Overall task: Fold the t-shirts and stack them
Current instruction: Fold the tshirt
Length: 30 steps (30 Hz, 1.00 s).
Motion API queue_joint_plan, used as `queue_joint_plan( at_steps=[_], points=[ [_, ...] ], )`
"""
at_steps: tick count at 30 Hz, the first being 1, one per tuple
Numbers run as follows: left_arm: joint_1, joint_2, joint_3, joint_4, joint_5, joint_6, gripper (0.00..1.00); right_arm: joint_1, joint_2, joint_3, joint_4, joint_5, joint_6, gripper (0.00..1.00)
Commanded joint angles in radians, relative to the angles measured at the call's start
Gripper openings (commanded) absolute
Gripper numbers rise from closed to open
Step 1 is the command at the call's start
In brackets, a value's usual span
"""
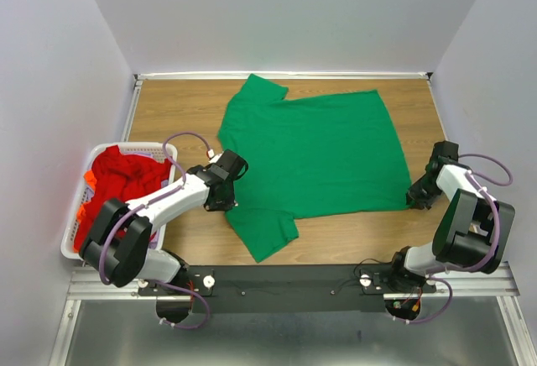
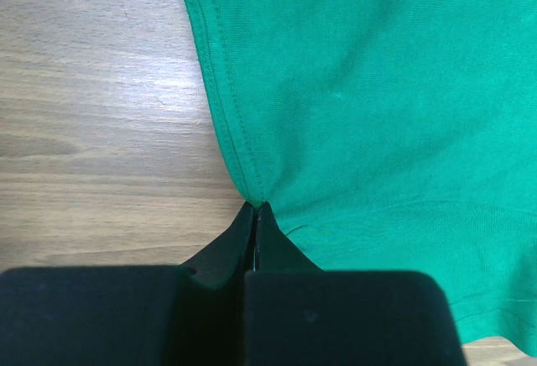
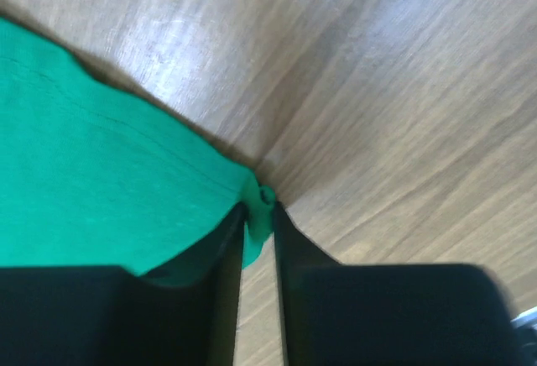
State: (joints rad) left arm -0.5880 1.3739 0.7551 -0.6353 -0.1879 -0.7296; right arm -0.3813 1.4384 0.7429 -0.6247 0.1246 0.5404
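On the wooden worktop [image 1: 168, 106] the green shirt [image 1: 319, 152] lies flat; my left gripper [image 2: 256, 208] pinches its side edge, my right gripper [image 3: 258, 205] a tiny corner. That corner could slip out if I pull hard.

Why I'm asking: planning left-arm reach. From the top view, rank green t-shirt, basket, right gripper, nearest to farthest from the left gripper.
1. green t-shirt: pinched by the left gripper.
2. basket: on its left.
3. right gripper: far right edge.

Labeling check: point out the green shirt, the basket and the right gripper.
green shirt [image 1: 323, 152], top view, chest panel.
basket [image 1: 75, 219], top view, left wall.
right gripper [image 3: 258, 211], right wrist view, midway between fingertips.
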Motion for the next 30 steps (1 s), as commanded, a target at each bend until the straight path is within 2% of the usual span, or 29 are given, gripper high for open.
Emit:
queue_joint_plan(
  at_steps=[1,6,16,23,30],
  points=[
    [0.01,-0.038,0.004,-0.018,-0.004,-0.001,0.0,-0.008,0.022,-0.054,0.031,0.056,0.016,0.23],
    [0.027,-0.042,0.007,-0.035,-0.004,0.009,0.0,-0.008,-0.007,-0.036,0.002,0.102,0.027,0.01],
    [0.092,-0.085,0.024,-0.09,0.025,0.081,0.0,-0.008,-0.082,0.072,-0.185,0.139,0.049,0.0],
    [0.135,-0.076,0.095,-0.116,0.05,0.136,0.0,-0.008,-0.098,0.11,-0.198,0.048,0.014,0.01],
    [0.2,-0.047,0.156,-0.115,0.056,0.186,0.0,-0.008,-0.033,0.236,-0.194,-0.026,-0.046,0.01]
  ],
)
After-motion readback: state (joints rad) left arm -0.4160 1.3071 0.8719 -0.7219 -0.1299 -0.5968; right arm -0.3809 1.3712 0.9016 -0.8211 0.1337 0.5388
